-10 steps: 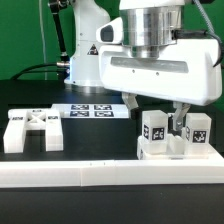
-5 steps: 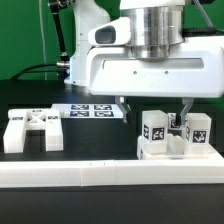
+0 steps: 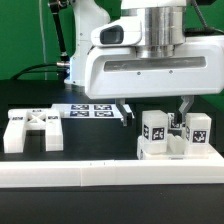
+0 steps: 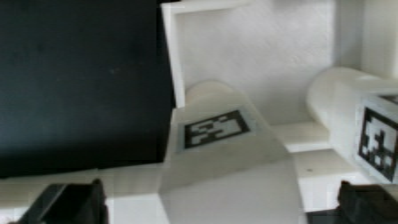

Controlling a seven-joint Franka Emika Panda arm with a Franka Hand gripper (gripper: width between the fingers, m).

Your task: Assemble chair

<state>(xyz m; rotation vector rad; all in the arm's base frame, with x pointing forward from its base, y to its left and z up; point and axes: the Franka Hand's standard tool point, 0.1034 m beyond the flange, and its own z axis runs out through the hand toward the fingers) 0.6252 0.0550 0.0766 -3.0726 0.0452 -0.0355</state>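
The chair's joined part point(image 3: 172, 137) stands on the table at the exterior view's right. It is a blocky white cluster with two upright tagged pieces point(image 3: 154, 127). My gripper point(image 3: 155, 109) hangs just above it, open, with one finger point(image 3: 125, 112) on each side and nothing held. In the wrist view the gripper point(image 4: 214, 205) straddles a white tagged piece point(image 4: 217, 128), with the dark fingertips point(image 4: 68, 204) apart from it. A second tagged piece point(image 4: 377, 128) stands beside it. A loose white chair piece point(image 3: 30, 130) with crossed ribs lies at the exterior view's left.
The marker board point(image 3: 92, 110) lies flat behind the parts, in front of the arm's base. The long white border frame point(image 3: 100, 176) runs along the near edge of the black table.
The fingers have stayed equally wide apart over the last second, and the hand has stayed at the same height. The chair parts have not moved.
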